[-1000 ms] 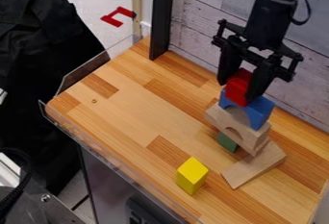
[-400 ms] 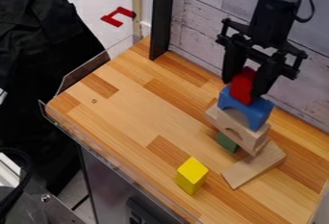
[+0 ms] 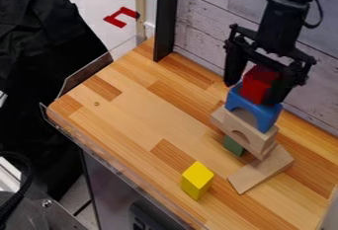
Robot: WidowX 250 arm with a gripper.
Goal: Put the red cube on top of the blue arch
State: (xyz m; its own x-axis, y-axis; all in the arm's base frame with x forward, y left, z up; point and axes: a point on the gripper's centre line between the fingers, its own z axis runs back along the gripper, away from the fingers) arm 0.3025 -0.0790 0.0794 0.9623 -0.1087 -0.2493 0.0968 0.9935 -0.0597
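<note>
The red cube (image 3: 258, 83) rests on top of the blue arch (image 3: 266, 112), slightly turned, between the spread fingers of my gripper (image 3: 253, 91). The left finger stands a little apart from the cube; the right finger is close beside it and covers part of its side. The blue arch sits on a natural wood arch (image 3: 231, 126), the upper part of a stack near the table's back right.
A green block (image 3: 233, 146) and more wood pieces are under the arches. A wooden wedge (image 3: 263, 170) lies at the stack's front, with a yellow block (image 3: 197, 180) to its left. The plank wall (image 3: 201, 31) stands behind the table.
My gripper's fingers have opened around the red cube. The cube has turned and shifted slightly right on the blue arch; the other blocks look the same.
</note>
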